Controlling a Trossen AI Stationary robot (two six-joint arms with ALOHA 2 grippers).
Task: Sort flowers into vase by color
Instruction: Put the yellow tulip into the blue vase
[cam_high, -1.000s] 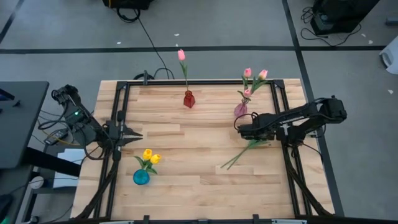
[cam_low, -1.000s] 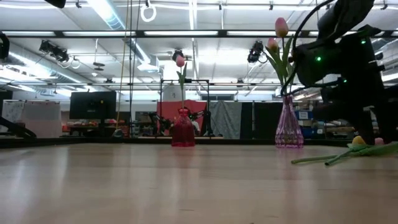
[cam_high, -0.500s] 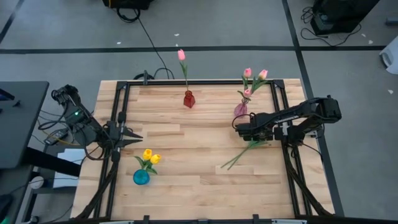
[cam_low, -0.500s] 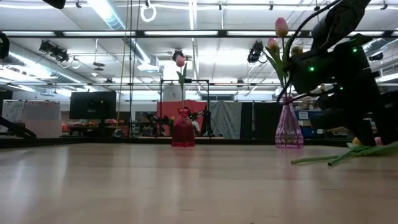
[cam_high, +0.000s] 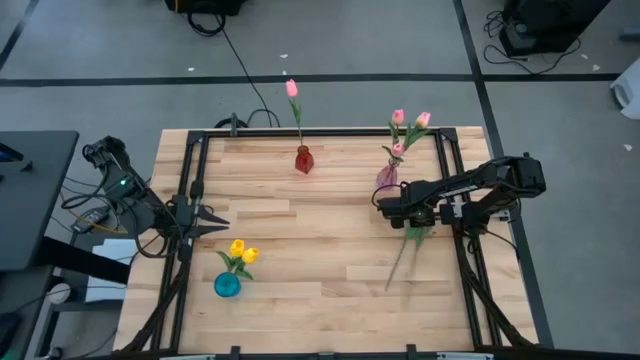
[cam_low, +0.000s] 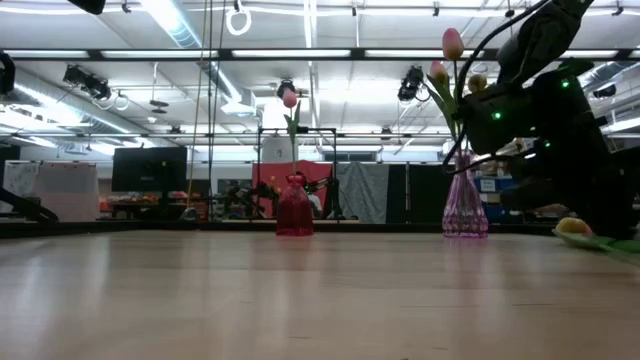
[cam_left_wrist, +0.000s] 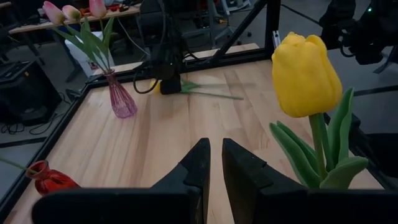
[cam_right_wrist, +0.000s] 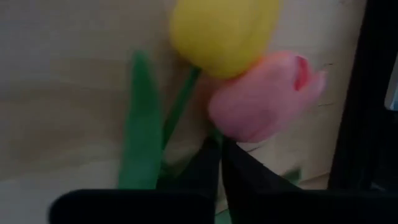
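Flowers (cam_high: 404, 245): your right gripper (cam_high: 386, 207) fingers pinch the loose stems; next, separate pink from yellow. Left gripper (cam_high: 218, 221) waits slightly open.

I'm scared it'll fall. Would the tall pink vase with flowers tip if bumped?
Probably fairly easily: the slim pink glass vase carries pink tulips leaning high above it, so it seems top-heavy. Its flared base may steady it a little. It looks breakable too.
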